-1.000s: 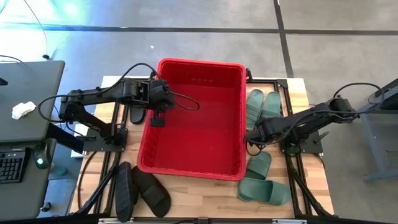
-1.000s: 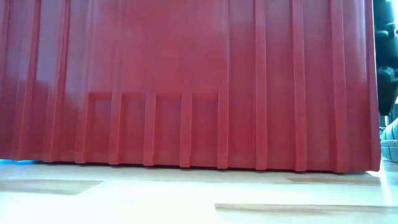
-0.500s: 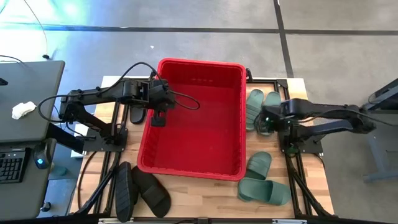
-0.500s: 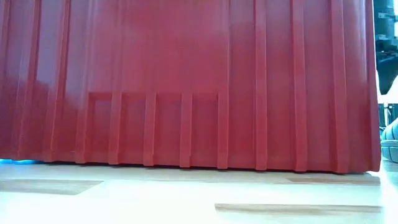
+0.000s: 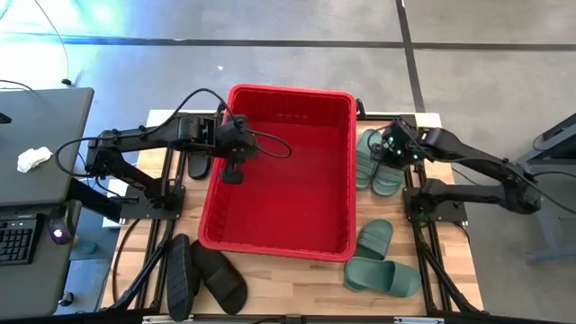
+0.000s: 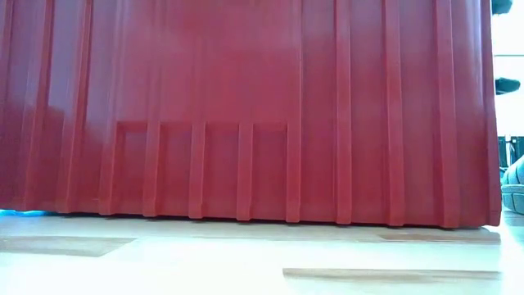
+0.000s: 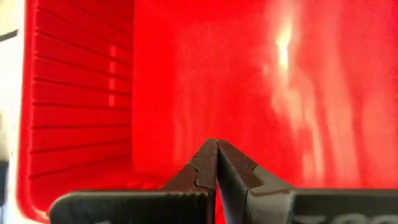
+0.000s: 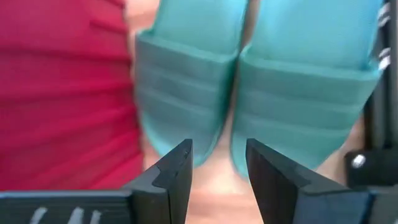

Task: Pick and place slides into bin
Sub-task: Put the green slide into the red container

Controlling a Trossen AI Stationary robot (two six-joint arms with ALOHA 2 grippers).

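Dark green ribbed rubber slides (image 5: 379, 160) lie paired beside the big red plastic bin (image 5: 281, 171), so I'd lower my parted, empty right gripper (image 8: 216, 163) squarely over one strap, left gripper (image 7: 216, 163) idling clenched inside the bin.

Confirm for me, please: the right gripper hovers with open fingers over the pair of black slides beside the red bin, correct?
Not quite: the pair of slides under the right gripper is dark green, not black, as the right wrist view shows. Its fingers are indeed open, and the pair does lie beside the red bin.
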